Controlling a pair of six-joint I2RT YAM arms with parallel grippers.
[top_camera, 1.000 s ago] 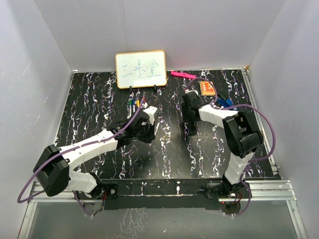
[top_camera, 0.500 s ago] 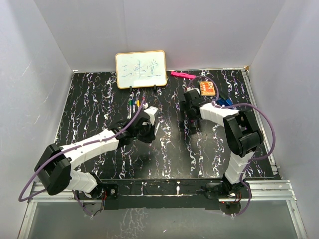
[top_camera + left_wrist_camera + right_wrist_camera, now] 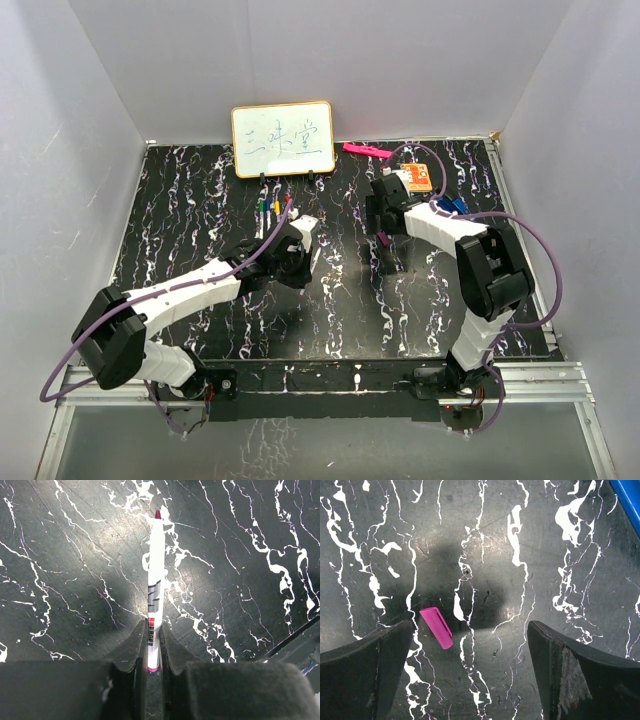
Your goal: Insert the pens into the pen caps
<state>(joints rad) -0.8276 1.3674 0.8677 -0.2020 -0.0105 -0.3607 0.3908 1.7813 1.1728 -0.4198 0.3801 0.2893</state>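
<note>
Two grippers are seen over the black marbled table (image 3: 180, 200): the left gripper (image 3: 153, 635) is clamped on the tail of a white pen (image 3: 156, 575), its red tip projecting ahead; the right gripper (image 3: 470, 645) is spread wide above a magenta cap (image 3: 436, 627) lying nearer one finger. The cap should be centred before closing, its mouth left clear.

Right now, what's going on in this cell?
The left gripper is shut on a white pen, its red tip pointing outward. The right gripper hangs open over the table, a magenta cap lying loose below it. Pen and cap are not yet joined.
</note>
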